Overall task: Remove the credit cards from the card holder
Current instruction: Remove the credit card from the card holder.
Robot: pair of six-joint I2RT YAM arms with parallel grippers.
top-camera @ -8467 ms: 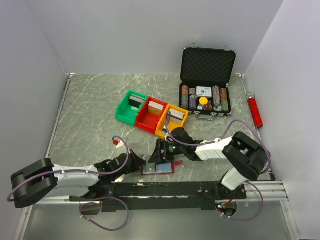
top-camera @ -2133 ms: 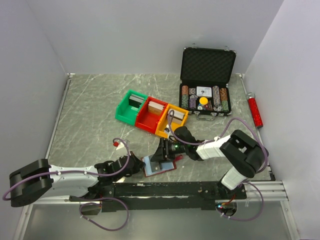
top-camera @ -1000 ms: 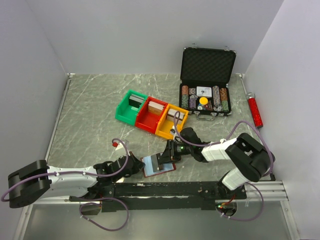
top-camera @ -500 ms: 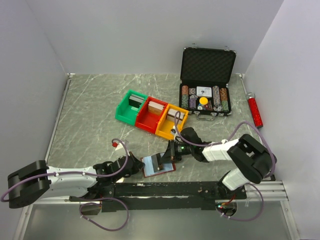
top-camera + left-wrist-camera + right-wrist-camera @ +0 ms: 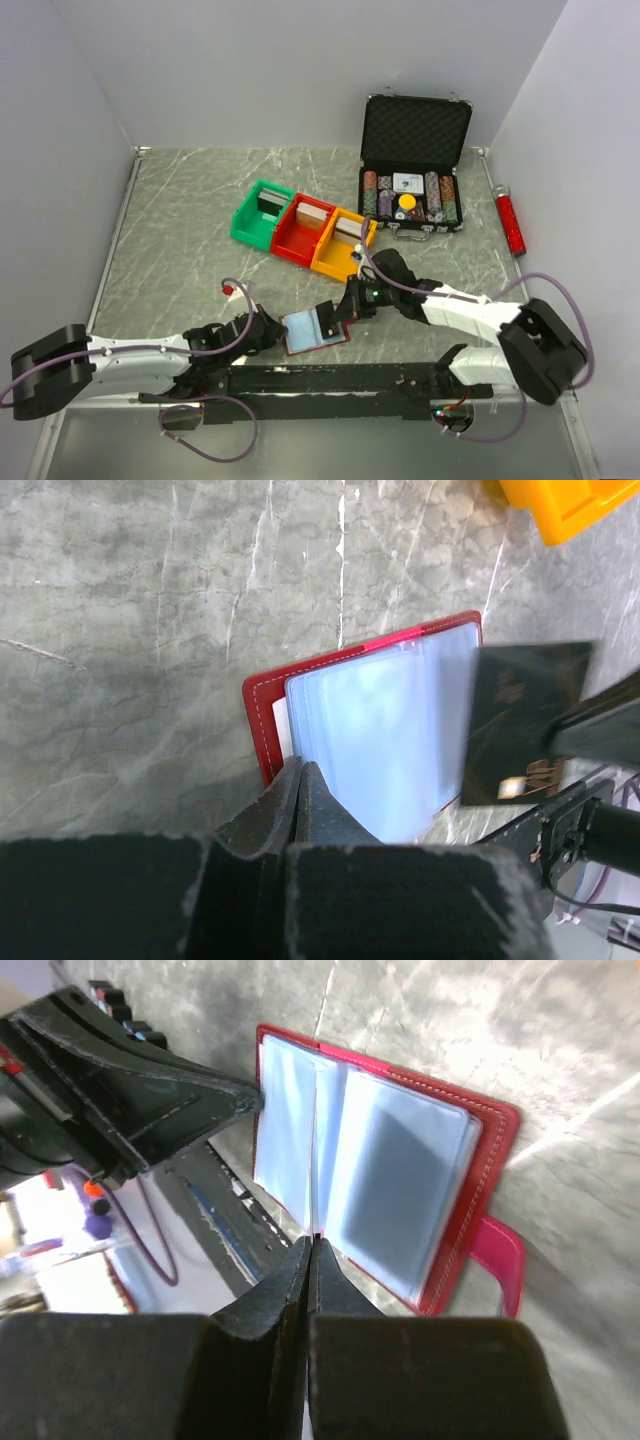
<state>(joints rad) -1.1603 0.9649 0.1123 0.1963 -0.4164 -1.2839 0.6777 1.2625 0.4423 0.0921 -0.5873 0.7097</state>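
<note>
The grey marbled table [image 5: 180,230] is being shared by everything in view. At its back right, rows of chips are being held in an open black chip case [image 5: 415,130] with a foam-lined lid. To the left of the case, a green bin [image 5: 250,232], a red bin [image 5: 290,250] and a yellow bin [image 5: 328,265] are being kept in a slanted row, touching side to side, each with a card deck inside. A red tube [image 5: 509,222] is being left by the right wall, well apart from the rest.

Near the front edge, between the two arms, the card holder [image 5: 300,332] is being held open on the table, its pale blue plastic sleeves facing up and its red cover showing around them. Its little red strap tab [image 5: 497,1255] is being left out over the marble at the right side.

The left gripper [image 5: 301,777] is being kept tightly closed on the near left edge of the card holder, where the sleeves meet the red cover. The right gripper [image 5: 311,1250] is likewise being pressed fully together, and a thin credit card [image 5: 520,715] is being pinched between its fingers. From the left wrist the card is being seen as a dark rectangle with a small gold mark, overlapping the right edge of the sleeves; from the right wrist it is being seen edge-on as a fine line over the middle of the holder. Whether it is fully clear of its sleeve cannot be told.
</note>
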